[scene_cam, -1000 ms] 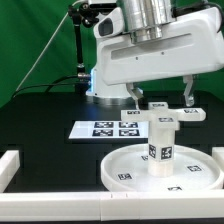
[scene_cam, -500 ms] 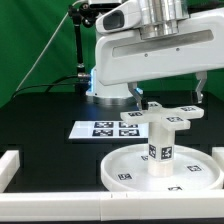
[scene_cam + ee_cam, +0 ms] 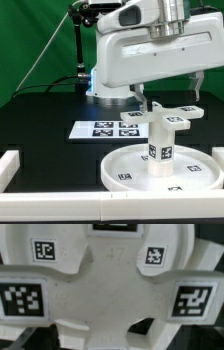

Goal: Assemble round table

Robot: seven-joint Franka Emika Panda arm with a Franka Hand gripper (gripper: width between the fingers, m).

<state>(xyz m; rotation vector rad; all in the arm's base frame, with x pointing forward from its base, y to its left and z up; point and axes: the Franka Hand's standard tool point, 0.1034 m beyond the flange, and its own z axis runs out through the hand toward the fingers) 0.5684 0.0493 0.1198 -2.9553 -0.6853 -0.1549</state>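
The large rimmed round disc (image 3: 120, 172) lies flat at the front on the exterior view's right. The short thick cylinder leg (image 3: 161, 148) stands upright on its middle. The cross-shaped piece (image 3: 172, 115) sits level on top of the leg. My gripper (image 3: 170, 93) hangs just above the cross, open and holding nothing, with one finger (image 3: 140, 96) on each side of one of its arms. In the wrist view the cross (image 3: 110, 286) fills the frame, with four tags showing on it. My fingertips do not show clearly there.
The marker board (image 3: 108, 129) lies flat on the black table behind the disc, toward the exterior view's left. A white rail (image 3: 10, 165) runs along the front left edge. The arm's base (image 3: 100, 90) stands behind, before a green curtain.
The gripper has shifted a little toward the exterior view's right, its fingers still wide apart. The cross stays on the leg.
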